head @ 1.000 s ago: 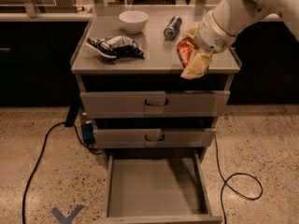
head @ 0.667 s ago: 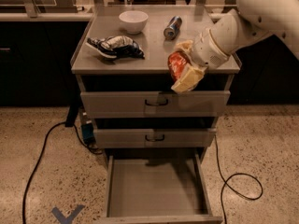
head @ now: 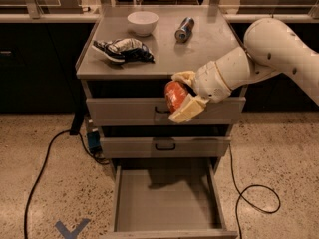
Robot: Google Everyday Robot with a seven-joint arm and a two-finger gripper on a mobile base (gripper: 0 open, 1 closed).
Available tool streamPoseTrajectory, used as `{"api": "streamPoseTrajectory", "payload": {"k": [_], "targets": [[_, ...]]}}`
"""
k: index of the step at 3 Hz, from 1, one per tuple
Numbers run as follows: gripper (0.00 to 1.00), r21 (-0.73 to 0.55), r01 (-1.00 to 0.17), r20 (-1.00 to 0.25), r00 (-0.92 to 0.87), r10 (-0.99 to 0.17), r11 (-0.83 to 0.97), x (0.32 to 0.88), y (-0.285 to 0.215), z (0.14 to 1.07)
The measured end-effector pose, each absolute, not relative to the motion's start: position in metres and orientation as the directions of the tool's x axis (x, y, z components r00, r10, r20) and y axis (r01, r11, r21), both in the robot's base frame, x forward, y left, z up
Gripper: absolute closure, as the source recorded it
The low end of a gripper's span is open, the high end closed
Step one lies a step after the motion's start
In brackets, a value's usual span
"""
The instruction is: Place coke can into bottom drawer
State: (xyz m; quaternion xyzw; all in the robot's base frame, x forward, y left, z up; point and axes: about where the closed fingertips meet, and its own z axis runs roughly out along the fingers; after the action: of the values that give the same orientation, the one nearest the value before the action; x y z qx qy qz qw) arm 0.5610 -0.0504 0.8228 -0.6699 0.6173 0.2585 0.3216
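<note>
The gripper (head: 175, 97) hangs in the air in front of the top drawer (head: 124, 111), just below the near edge of the worktop (head: 209, 49). Its two pale jaws are clamped on the coke can (head: 173, 93), one jaw above it and one below. The can is red and shiny and looks a bit dented. It seems to lie on its side in the jaws, but part of it is hidden, so I cannot be sure.

The bottom drawer (head: 164, 203) is pulled out all the way toward the near side. Its grey floor is bare, with a dark shadow at the far end. The top drawer and the middle drawer (head: 124, 147) above it are both shut.

On the worktop sit a white bowl (head: 142, 22) at the far side, a blue and silver can (head: 184, 29) lying to its right, and a dark blue and white bag (head: 123, 50) on the left.

So I think the first part of the job is done: the can is picked up and the drawer is open. The can is not yet in the drawer. It is high up, above the far end of the drawer. What is left is to bring the can down past the two shut drawers, set it on the grey floor, and let the jaws go apart.
</note>
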Motion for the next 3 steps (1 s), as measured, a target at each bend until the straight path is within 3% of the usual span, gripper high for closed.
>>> {"api": "streamPoseTrajectory", "payload": {"k": [2, 3], "targets": [[1.00, -0.094, -0.994, -0.771, 0.039, -0.636, 0.054, 0.539, -0.049, 0.799], [1.00, -0.031, -0.989, -0.789, -0.065, -0.612, 0.144, 0.514, -0.050, 0.740]]}}
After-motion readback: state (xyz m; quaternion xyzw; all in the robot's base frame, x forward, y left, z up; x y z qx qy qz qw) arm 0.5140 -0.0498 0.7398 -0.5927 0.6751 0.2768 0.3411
